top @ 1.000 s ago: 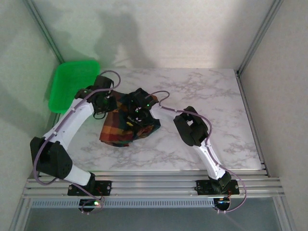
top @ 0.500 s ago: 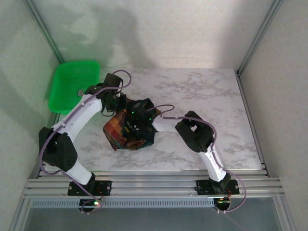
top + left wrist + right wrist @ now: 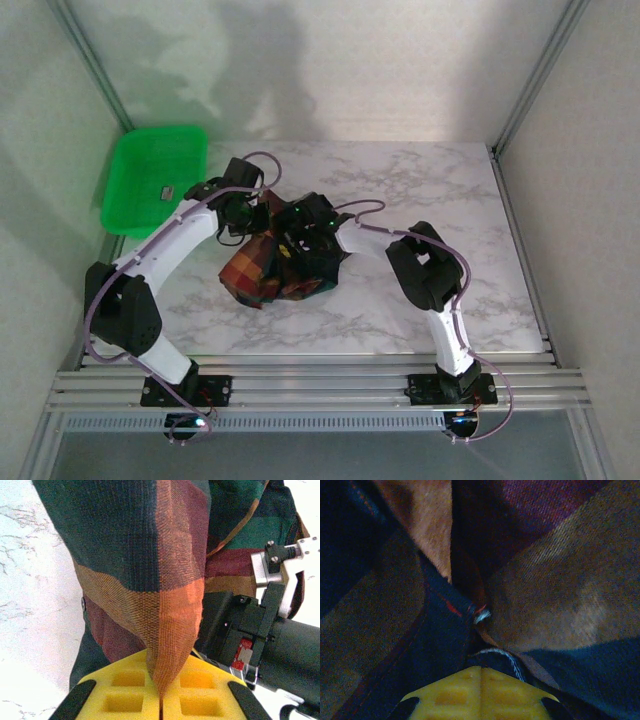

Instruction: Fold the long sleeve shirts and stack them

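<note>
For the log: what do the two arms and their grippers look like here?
Both the left arm and right arm have white links joined by chunky black joint housings, with a thin purplish cable looping along each. Small green lights glow near the wrists. The left gripper and right gripper carry bright yellow pads moulded with square recesses, flanked by black finger mounts.

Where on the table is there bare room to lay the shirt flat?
Bare: the table's right side, from the right arm to the right edge, and the far strip behind the plaid shirt. Crowded: left-centre, where the left arm and right arm meet over the shirt, near the green tray.
</note>
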Motion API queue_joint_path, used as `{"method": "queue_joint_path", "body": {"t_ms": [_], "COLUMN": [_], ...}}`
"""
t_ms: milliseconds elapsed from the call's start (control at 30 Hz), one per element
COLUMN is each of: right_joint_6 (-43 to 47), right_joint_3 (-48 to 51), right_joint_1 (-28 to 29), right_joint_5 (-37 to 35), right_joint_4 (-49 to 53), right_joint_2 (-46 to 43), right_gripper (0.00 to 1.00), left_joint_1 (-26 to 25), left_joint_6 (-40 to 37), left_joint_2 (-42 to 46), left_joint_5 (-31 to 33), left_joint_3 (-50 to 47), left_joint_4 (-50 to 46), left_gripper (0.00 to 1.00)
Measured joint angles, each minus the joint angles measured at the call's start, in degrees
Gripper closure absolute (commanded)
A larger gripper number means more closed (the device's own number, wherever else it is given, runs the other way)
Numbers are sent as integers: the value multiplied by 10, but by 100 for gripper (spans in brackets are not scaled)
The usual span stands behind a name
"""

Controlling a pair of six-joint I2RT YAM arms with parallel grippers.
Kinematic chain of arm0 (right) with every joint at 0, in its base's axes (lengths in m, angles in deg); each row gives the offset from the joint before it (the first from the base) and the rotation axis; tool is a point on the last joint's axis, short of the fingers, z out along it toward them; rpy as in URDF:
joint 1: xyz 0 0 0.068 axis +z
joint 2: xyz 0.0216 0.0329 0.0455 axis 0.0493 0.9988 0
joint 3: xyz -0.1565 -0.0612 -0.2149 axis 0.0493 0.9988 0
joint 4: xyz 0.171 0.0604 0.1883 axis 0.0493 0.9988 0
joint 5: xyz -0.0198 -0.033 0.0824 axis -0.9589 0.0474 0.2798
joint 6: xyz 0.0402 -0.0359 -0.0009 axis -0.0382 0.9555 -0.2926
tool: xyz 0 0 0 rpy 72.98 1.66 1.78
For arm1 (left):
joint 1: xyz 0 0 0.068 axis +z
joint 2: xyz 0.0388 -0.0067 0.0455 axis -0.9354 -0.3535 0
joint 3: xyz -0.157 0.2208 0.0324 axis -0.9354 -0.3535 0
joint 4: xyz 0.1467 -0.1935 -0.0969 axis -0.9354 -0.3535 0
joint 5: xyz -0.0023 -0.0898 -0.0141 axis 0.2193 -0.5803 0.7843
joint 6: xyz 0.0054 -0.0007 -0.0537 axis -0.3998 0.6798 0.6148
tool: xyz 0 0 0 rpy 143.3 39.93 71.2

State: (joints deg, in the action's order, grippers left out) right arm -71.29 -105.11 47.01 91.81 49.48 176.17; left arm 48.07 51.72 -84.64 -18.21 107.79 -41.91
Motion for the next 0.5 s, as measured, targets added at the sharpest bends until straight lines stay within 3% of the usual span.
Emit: {"method": "queue_joint_path", "body": {"t_ms": [267,500], "right_joint_6": [69,109], "right_joint_3": [-28,-171], "right_joint_1": [-35,-69], "right_joint_5": [-3,2], "right_joint_4": [78,96], "right_joint_2": [-37,54], "right_gripper": [96,98], "left_joint_1": [0,0], "left_joint_6": [0,0], "left_joint_2": [0,0], "left_joint_5": [0,0], "left_joint_3": [0,0], "left_joint_4": [0,0], "left_gripper": [100,100]}}
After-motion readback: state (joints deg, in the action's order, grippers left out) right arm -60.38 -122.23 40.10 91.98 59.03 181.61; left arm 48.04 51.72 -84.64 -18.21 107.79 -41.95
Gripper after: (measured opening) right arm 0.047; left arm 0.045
